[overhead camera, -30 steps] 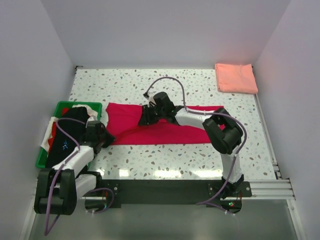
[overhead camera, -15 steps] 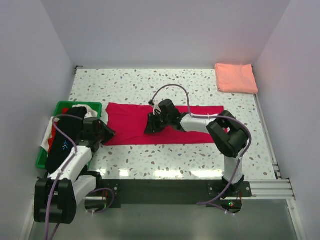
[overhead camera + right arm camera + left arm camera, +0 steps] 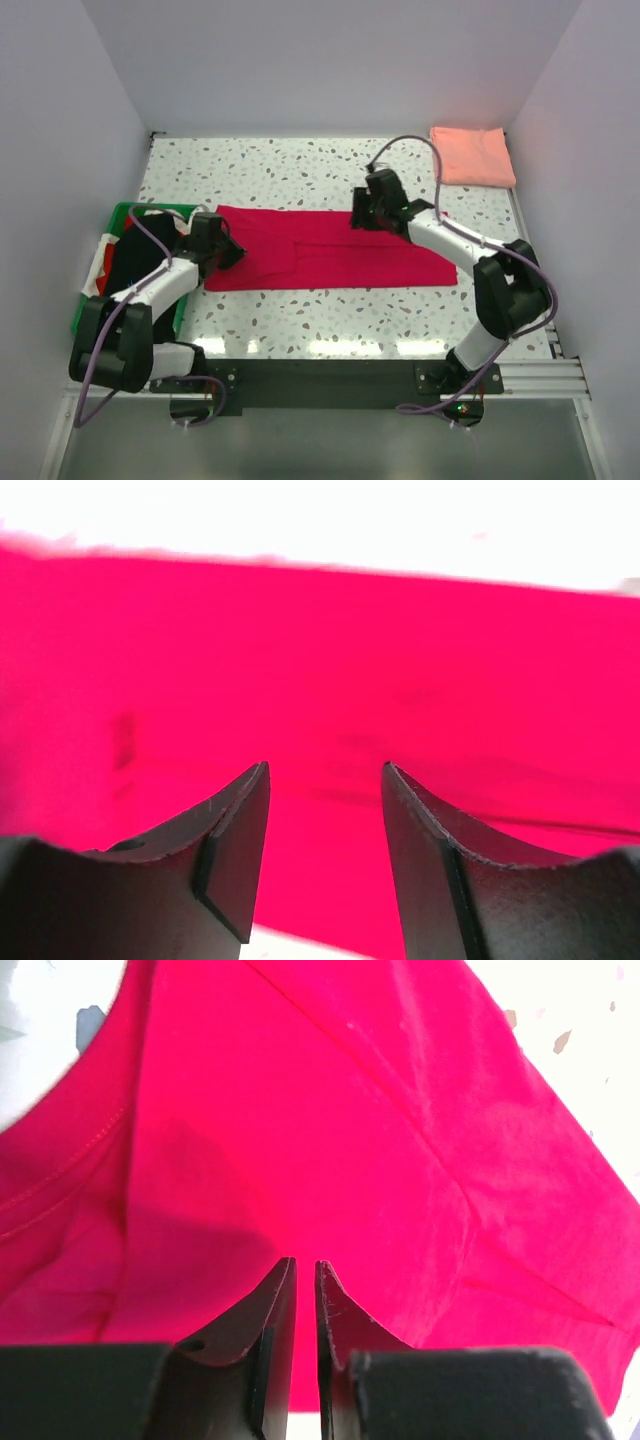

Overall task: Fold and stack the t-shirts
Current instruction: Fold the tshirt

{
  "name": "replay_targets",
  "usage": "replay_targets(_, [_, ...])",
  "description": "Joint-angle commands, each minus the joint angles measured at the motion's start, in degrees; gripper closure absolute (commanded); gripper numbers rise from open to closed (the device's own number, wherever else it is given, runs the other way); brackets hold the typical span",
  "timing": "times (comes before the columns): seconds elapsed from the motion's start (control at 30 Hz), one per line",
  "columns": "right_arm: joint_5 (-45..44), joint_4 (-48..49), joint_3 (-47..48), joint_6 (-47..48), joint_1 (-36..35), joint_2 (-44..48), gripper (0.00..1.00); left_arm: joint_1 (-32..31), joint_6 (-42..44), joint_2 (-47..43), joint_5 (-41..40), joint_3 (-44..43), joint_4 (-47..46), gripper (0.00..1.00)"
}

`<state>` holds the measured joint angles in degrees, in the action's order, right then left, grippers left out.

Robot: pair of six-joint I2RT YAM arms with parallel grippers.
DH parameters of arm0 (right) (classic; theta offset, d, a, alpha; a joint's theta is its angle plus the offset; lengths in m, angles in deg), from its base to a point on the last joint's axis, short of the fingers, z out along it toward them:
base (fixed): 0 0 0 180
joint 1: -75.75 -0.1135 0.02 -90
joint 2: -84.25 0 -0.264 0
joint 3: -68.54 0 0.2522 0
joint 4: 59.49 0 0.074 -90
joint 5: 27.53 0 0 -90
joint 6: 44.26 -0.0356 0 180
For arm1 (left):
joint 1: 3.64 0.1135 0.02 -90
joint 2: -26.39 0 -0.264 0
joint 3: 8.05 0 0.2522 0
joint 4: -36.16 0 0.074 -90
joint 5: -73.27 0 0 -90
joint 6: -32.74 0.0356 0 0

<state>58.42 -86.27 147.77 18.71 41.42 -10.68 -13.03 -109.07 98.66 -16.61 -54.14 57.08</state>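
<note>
Red shirt (image 3: 330, 252) lies in a flat band: left gripper (image 3: 305, 1265) barely ajar at its left end, right gripper (image 3: 325, 770) wide over the far edge, both empty, likely lining up the next fold.

We see a plain crimson red t-shirt (image 3: 330, 255) across the middle. At two o'clock lies a pink t-shirt (image 3: 472, 156), a paler salmon and also plain. The table (image 3: 260, 170) is white, speckled with dark and brownish flecks. At nine o'clock the crate (image 3: 125, 212) is green and holds black, white and red cloth (image 3: 128, 258). The arms (image 3: 440, 235) are white and black with purple cables (image 3: 405, 139). The left gripper (image 3: 305, 1262) and right gripper (image 3: 325, 767) are black.
</note>
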Motion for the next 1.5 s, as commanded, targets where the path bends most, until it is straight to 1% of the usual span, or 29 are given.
replay_targets(0.0, [-9.03,-8.07,0.18,1.62,10.05,2.38,0.47,-1.60,-4.87,3.74,-4.95,-3.61,-2.41,0.83])
replay_targets(0.07, [-9.92,-8.69,0.44,2.85,14.26,2.48,0.45,-2.12,-6.01,6.56,-6.44,-5.01,-2.06,0.83])
replay_targets(0.17, [-11.85,-11.59,2.89,4.79,17.44,0.03,0.45,-2.21,-6.81,10.95,-7.85,-7.29,-1.27,0.83])
replay_targets(0.33, [-14.49,-13.52,4.57,5.58,19.56,-4.55,0.45,-2.21,-6.81,19.39,-9.52,-11.77,0.66,0.83])
replay_targets(0.6, [-17.13,-15.63,5.72,4.27,20.00,-12.37,0.46,-2.13,-4.09,32.03,-11.37,-24.07,3.21,0.83])
replay_targets(0.63, [-16.61,-15.98,5.54,3.91,19.91,-12.64,0.46,-2.04,-2.96,33.27,-11.37,-25.57,3.56,0.83])
replay_targets(0.7, [-15.20,-15.73,3.97,2.78,19.83,-12.29,0.47,-1.78,-1.72,36.00,-11.90,-31.19,5.14,0.83])
replay_targets(0.73, [-12.67,-14.85,3.00,2.42,19.91,-11.16,0.48,-1.69,-0.32,38.71,-11.90,-33.38,6.19,0.83])
replay_targets(0.77, [-11.08,-14.24,0.21,1.37,19.74,-10.19,0.48,-1.69,0.56,40.13,-11.90,-37.58,6.38,0.83])
replay_targets(0.8, [-9.06,-13.45,-1.56,0.75,19.65,-9.14,0.48,-1.60,1.53,43.10,-11.90,-39.89,6.90,0.83])
replay_targets(0.83, [-5.30,-11.26,-3.66,-0.04,19.65,-6.60,0.48,-1.60,3.02,44.78,-11.72,-42.34,8.21,0.83])
replay_targets(0.87, [-3.26,-10.11,-7.95,-2.13,19.65,-5.10,0.48,-1.60,3.99,46.37,-11.11,-47.07,8.66,0.82])
replay_targets(0.93, [0.61,-5.65,-12.80,-4.52,19.04,-1.94,0.49,-1.42,6.27,51.02,-9.97,-51.84,9.62,0.81])
replay_targets(0.97, [3.85,-4.40,-17.35,-5.83,17.82,0.95,0.49,-1.42,7.07,52.61,-8.14,-56.21,9.63,0.80])
replay_targets(1.0, [3.97,-1.86,-19.48,-8.89,16.85,2.55,0.49,-1.25,8.55,55.58,-7.07,-58.34,9.63,0.80])
replay_targets(1.03, [5.71,-0.45,-21.68,-10.57,15.36,4.13,0.49,-1.25,9.18,57.00,-6.02,-62.46,10.15,0.80])
replay_targets(1.07, [5.90,0.53,-24.92,-14.16,11.51,6.93,0.49,-1.16,9.62,58.32,-4.44,-64.24,10.24,0.80])
replay_targets(1.1, [5.29,2.10,-26.09,-16.11,8.86,8.00,0.48,-1.16,10.58,60.42,-3.73,-65.82,10.24,0.79])
replay_targets(1.13, [5.11,3.42,-28.53,-18.30,3.88,9.06,0.48,-1.16,10.85,61.40,-2.94,-68.19,9.55,0.78])
replay_targets(1.17, [4.85,5.09,-29.60,-22.94,1.22,10.63,0.48,-1.07,11.20,62.28,-0.76,-69.17,8.93,0.77])
replay_targets(1.2, [4.67,8.15,-30.48,-25.25,-1.07,11.00,0.48,-0.98,11.64,63.68,-0.04,-69.96,7.53,0.76])
replay_targets(1.23, [4.50,9.49,-31.28,-27.18,-5.10,10.83,0.48,-0.98,11.73,64.31,3.27,-71.10,6.56,0.71])
replay_targets(1.27, [4.49,10.81,-31.28,-30.51,-6.79,10.22,0.48,-0.90,11.82,65.36,4.96,-71.46,5.33,0.68])
replay_targets(1.3, [4.49,12.82,-31.20,-31.67,-8.37,9.51,0.48,-0.81,11.73,65.89,6.80,-71.64,3.84,0.66])
replay_targets(1.33, [4.41,14.75,-30.06,-32.47,-11.35,8.72,0.48,-0.72,11.39,66.50,10.04,-71.99,1.30,0.61])
replay_targets(1.4, [4.23,14.95,-27.78,-33.35,-13.65,5.56,0.48,-0.46,9.55,68.52,13.31,-72.16,-2.82,0.57])
replay_targets(1.47, [3.00,14.51,-24.00,-33.44,-15.85,3.28,0.48,-0.02,7.96,71.24,17.97,-73.74,-4.78,0.53])
